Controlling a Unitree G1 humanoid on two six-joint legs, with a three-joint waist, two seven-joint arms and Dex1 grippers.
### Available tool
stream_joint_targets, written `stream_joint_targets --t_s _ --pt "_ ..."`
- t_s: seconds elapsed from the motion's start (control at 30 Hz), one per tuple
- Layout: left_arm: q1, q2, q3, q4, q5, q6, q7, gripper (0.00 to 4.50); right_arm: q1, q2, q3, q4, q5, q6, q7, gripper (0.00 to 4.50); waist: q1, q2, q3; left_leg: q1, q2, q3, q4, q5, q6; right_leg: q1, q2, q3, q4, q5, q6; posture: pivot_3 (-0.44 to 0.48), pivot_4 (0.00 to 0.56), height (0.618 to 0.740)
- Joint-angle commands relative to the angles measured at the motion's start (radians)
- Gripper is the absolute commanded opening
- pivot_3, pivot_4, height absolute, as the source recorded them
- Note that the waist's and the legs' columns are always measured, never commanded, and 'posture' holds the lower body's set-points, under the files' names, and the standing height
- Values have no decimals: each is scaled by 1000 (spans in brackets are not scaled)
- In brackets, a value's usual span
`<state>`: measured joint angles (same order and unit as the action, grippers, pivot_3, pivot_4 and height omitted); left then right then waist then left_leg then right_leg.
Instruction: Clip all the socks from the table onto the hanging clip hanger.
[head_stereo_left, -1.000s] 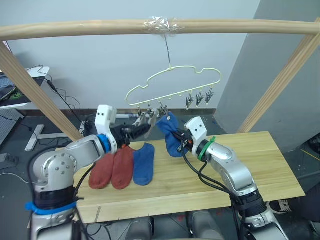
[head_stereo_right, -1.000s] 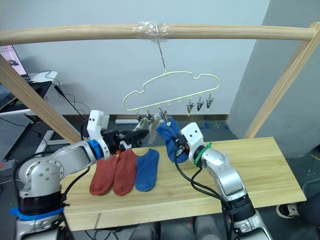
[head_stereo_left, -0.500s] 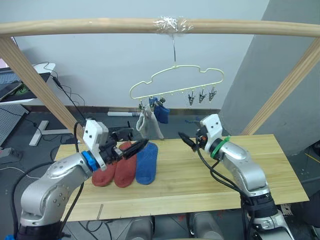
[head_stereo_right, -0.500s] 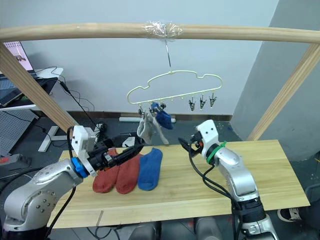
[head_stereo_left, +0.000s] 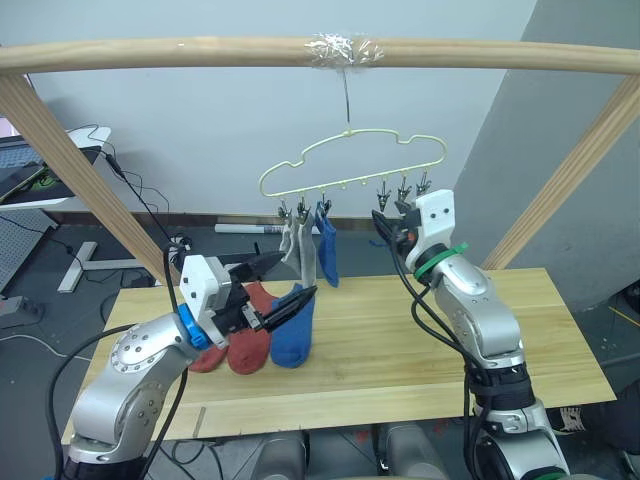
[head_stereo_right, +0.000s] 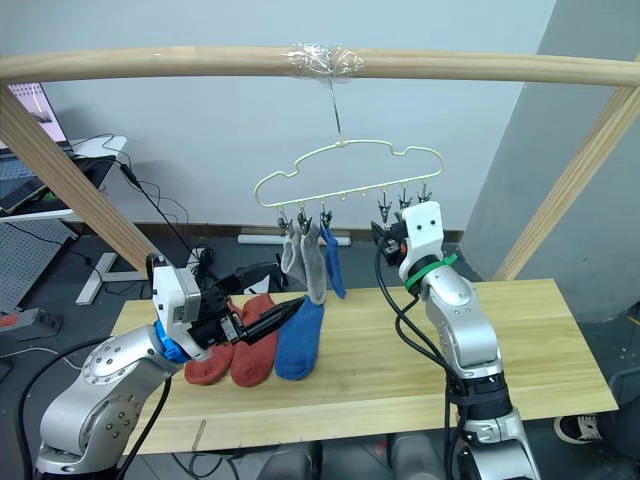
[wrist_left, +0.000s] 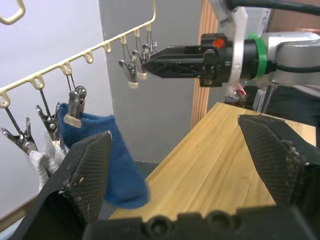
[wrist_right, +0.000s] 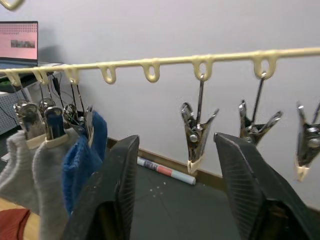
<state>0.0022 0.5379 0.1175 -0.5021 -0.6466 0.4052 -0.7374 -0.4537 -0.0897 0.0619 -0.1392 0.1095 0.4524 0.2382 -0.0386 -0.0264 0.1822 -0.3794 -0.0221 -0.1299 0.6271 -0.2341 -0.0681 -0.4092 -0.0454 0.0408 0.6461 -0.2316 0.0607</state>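
Observation:
The pale wire clip hanger (head_stereo_left: 350, 165) hangs from the top pole. Two grey socks (head_stereo_left: 295, 248) and a blue sock (head_stereo_left: 327, 245) are clipped at its left end. Three dark clips (head_stereo_left: 401, 192) at its right end hold nothing. Two rust-red socks (head_stereo_left: 243, 350) and a blue sock (head_stereo_left: 288, 335) lie side by side on the table (head_stereo_left: 400, 360). My left gripper (head_stereo_left: 288, 282) is open high above the table. My right gripper (wrist_right: 180, 170) is open up by the bare clips, with one clip (wrist_right: 196, 132) showing between its fingers.
A round wooden pole (head_stereo_left: 200, 52) spans the top, and slanted poles (head_stereo_left: 70, 170) (head_stereo_left: 570, 170) come down to both ends of the table. The right half of the tabletop (head_stereo_left: 520, 340) is bare wood. Cables and a desk (head_stereo_left: 40, 170) stand behind on the left.
The blue sock went from my right gripper onto a clip. My right gripper let go, dropped, then rose to the right-hand clips. My left gripper moved back from the hanger.

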Motion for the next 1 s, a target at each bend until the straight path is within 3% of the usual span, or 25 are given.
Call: stream_joint_targets --t_s 0.03,0.43,1.0 --pt "-14 -15 -3 -32 -6 -25 -3 4500 -49 16 -14 18 -10 -46 -34 2390 0 0 0 0 0 0 0 0 0 0 0 0 0 0 0 -5 102 740" --pt "-28 -31 -10 -53 -13 -48 -12 4500 -142 78 -44 138 -1 -61 -91 2390 -1 0 0 0 1 0 0 0 0 0 1 0 0 3 -4 6 107 740" --pt "-14 -42 -19 -61 -14 -61 9 4500 -172 104 -58 193 5 -93 -100 2390 0 1 0 1 2 -1 0 0 0 0 4 0 1 4 -5 19 133 740"
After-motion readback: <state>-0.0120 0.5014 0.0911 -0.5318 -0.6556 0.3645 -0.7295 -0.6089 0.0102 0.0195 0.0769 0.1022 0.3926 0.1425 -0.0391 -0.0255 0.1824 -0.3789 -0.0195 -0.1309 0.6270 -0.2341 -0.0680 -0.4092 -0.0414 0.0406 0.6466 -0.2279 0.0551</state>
